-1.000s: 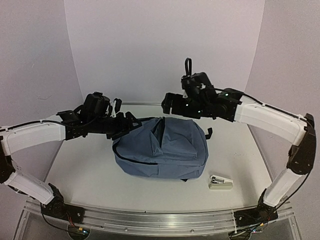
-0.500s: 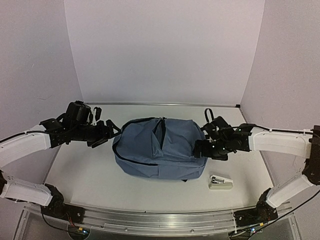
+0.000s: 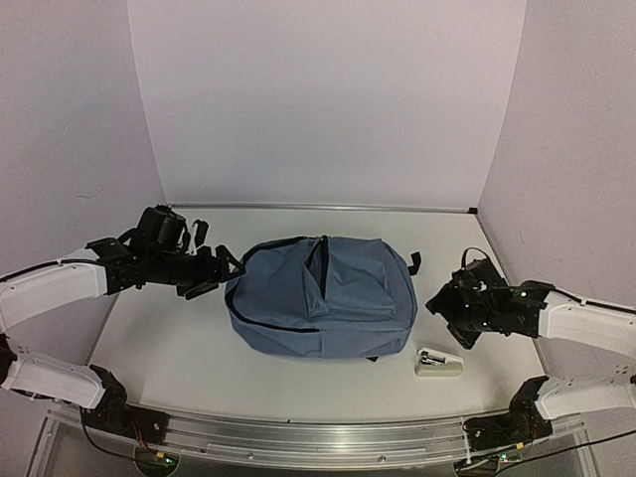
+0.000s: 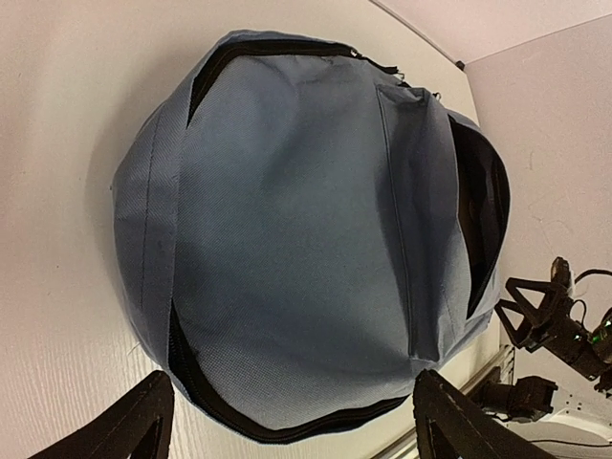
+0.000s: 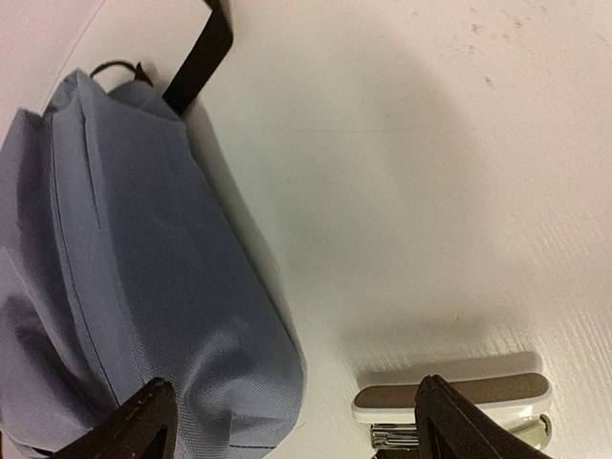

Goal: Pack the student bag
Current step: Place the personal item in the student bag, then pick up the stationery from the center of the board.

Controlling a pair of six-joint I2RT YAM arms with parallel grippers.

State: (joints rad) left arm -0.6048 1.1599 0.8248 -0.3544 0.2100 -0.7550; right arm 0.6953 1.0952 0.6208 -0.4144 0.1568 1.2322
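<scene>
The slate-blue student bag (image 3: 323,293) lies flat in the middle of the table, with its front pocket gaping along a black zip. It fills the left wrist view (image 4: 306,220) and shows at the left of the right wrist view (image 5: 124,277). My left gripper (image 3: 214,266) is open and empty, hovering just left of the bag; its fingers (image 4: 134,426) straddle the bag's zipped edge. My right gripper (image 3: 447,306) is open and empty, hovering right of the bag. A white stapler (image 3: 438,364) lies on the table below it, by one fingertip in the right wrist view (image 5: 454,400).
A black strap (image 5: 201,53) sticks out from the bag's far right corner. White walls close in the table on the left, back and right. A metal rail (image 3: 318,437) runs along the near edge. My right gripper also shows in the left wrist view (image 4: 545,316).
</scene>
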